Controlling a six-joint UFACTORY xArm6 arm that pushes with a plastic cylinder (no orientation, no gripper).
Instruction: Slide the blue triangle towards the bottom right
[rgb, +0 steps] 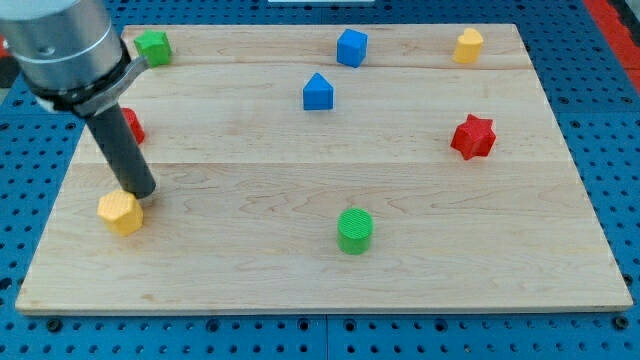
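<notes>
The blue triangle (318, 92) sits on the wooden board (330, 270) in the upper middle of the view. My tip (139, 193) is far to its lower left, touching or just above the top edge of a yellow hexagonal block (120, 213). The rod rises from the tip toward the view's top left. A blue cube (351, 47) lies just up and right of the blue triangle.
A green star-like block (153, 46) sits at the top left. A red block (132, 124) is partly hidden behind the rod. A yellow block (467, 45) is at the top right, a red star (473, 137) at right, a green cylinder (354, 230) at bottom middle.
</notes>
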